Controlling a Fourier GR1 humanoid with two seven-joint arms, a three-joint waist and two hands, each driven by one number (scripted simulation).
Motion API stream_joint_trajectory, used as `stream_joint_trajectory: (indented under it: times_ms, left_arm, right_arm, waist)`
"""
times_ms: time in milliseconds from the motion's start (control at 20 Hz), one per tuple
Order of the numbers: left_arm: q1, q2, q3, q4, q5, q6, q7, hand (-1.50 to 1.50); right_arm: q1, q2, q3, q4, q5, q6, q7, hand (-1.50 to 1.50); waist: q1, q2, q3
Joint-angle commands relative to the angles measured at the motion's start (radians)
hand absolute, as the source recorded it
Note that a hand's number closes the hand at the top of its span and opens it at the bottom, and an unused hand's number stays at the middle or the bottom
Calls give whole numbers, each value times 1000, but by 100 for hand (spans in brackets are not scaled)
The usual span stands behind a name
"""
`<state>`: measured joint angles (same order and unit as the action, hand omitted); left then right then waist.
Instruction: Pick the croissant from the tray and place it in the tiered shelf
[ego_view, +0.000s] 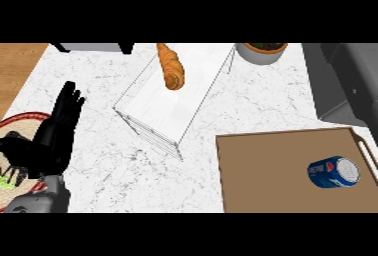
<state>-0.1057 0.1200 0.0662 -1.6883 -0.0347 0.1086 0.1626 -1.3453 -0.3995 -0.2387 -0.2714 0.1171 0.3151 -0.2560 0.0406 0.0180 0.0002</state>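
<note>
The white marbled stone desk (258, 107) filled most of the head view. A flat brown rectangular tray (273, 175) sat at its lower right, carrying a blue and white drink can (334, 172) standing upright; the can's lettering could not be read. A clear, wire-edged tiered shelf (173, 102) stood at centre, tilted across the view. The golden-brown croissant (170, 66) lay on the shelf's top level near its far end, well apart from the tray. The left robot hand (55, 132), black, stood at the left edge with fingers straight and spread, holding nothing. A grey pot (260, 53) sat at the top edge. A red-rimmed round plate (22, 120) showed partly at lower left.
</note>
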Motion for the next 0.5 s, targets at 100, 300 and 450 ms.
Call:
stream_joint_trajectory:
  times_ms: [100,300,450]
  left_arm:
    - [-76,2,2,37,9,-6,33,0]
    - [-33,1,-2,12,7,-9,20,0]
    - [-22,6,-3,-8,6,-14,13,0]
  right_arm:
    - [28,-126,-18,60,1,138,-72,-150]
    - [60,-198,-19,73,7,229,-126,-150]
    - [50,-221,-33,94,3,241,-131,-150]
  waist:
    - [17,11,1]
    - [21,11,2]
    - [32,13,2]
